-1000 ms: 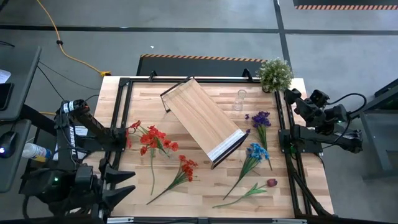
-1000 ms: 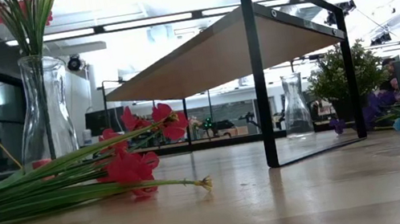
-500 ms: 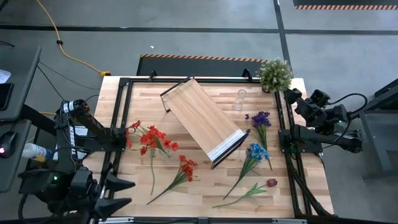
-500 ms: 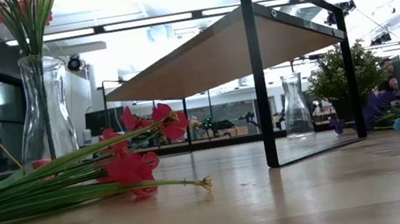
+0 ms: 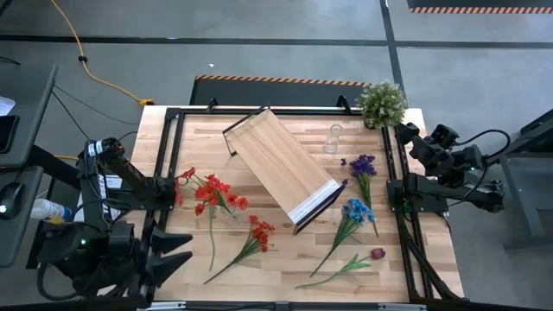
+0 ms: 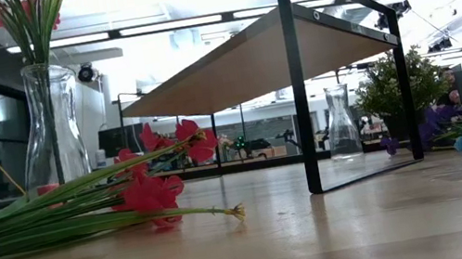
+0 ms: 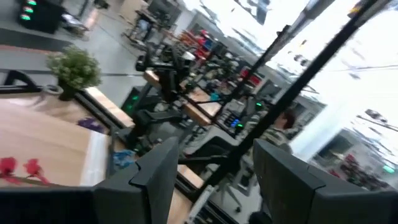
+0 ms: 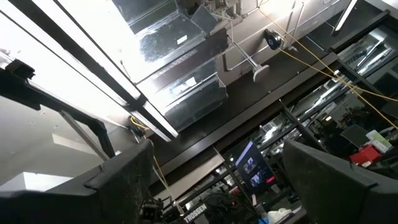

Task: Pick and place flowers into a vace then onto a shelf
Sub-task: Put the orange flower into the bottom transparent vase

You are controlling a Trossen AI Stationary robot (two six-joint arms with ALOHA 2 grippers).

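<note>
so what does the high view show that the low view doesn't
Only the high view shows both arms at the table's sides, the left pincer and right pincer, plus the orange flowers and the dark red bloom. Only the low view shows the shelf's underside. Both show the shelf, the empty vase, the potted plant, and the red flowers.

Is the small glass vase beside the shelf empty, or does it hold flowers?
Empty: the small glass vase stands upright with nothing in it.
</note>
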